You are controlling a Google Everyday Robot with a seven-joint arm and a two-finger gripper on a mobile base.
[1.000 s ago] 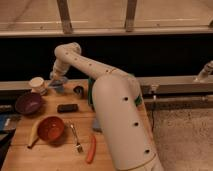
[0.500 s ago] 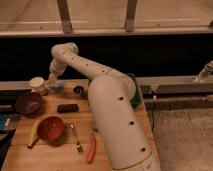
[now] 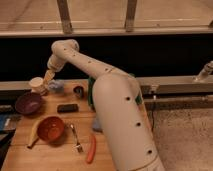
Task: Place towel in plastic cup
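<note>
A pale plastic cup (image 3: 36,84) stands upright at the far left of the wooden table (image 3: 57,160). A crumpled blue-grey towel (image 3: 56,86) lies on the table just right of the cup. My gripper (image 3: 47,77) is at the end of the white arm (image 3: 82,62), well above the table, between the cup and the towel and close to the cup's right side. It does not touch the towel.
A purple bowl (image 3: 28,103) sits front-left of the cup. A black block (image 3: 67,107), a small dark round object (image 3: 78,91), an orange bowl (image 3: 50,128), a banana (image 3: 34,136), a fork (image 3: 75,138) and a red stick-shaped object (image 3: 91,148) lie nearer.
My gripper has moved left and slightly up, closer to the cup. The objects on the table have not moved.
</note>
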